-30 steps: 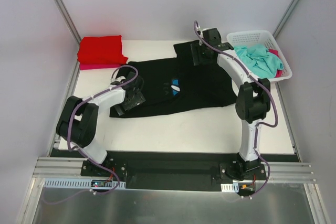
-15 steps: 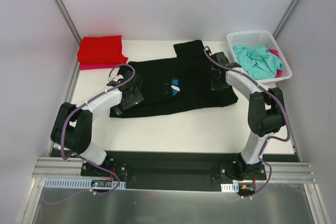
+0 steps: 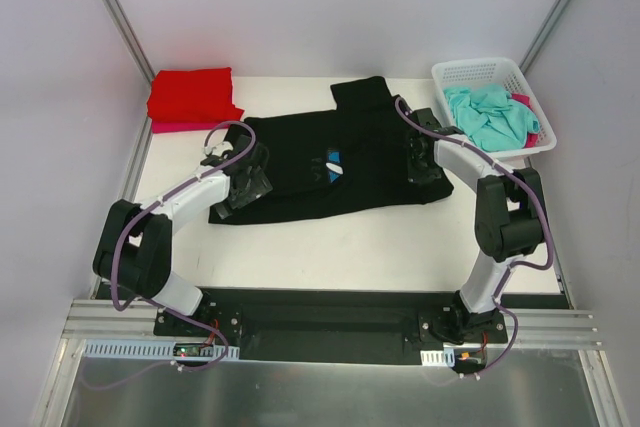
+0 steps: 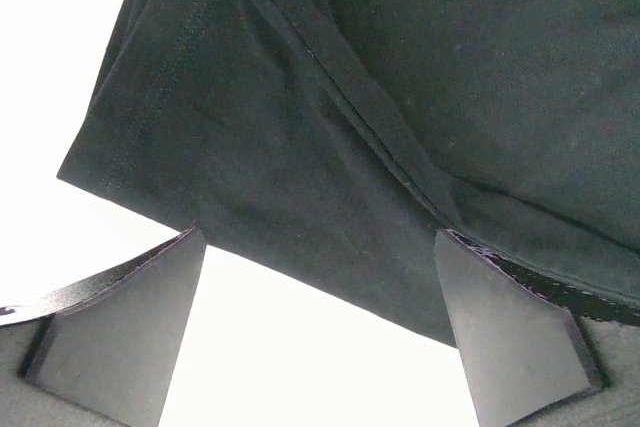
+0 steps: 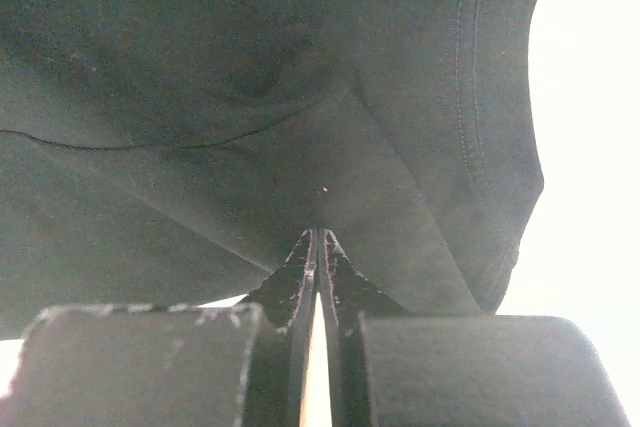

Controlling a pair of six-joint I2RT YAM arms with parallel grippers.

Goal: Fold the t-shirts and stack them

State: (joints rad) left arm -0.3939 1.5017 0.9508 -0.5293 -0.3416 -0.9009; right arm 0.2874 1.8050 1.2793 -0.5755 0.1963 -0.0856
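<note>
Pinching right edge of black tee [image 3: 365, 177] with my right gripper [image 5: 318, 234], jaws together on cloth; left gripper [image 4: 320, 235] spread wide over its near-left hem. Tee lies between both arms, long axis left-right, one end per gripper

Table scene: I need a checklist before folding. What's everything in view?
black t-shirt: one, black with blue-white print, spread mid-table.
red t-shirt: one, red, folded, far left corner.
pink folded garment: one, pink, under the red.
basket: one, white mesh, far right corner.
teal t-shirt: one, teal, crumpled in basket.
pink cloth: one, pink, basket too.
table: one, white.
left gripper: one, black, open over black t-shirt's left edge.
right gripper: one, black, shut on its right side.
</note>
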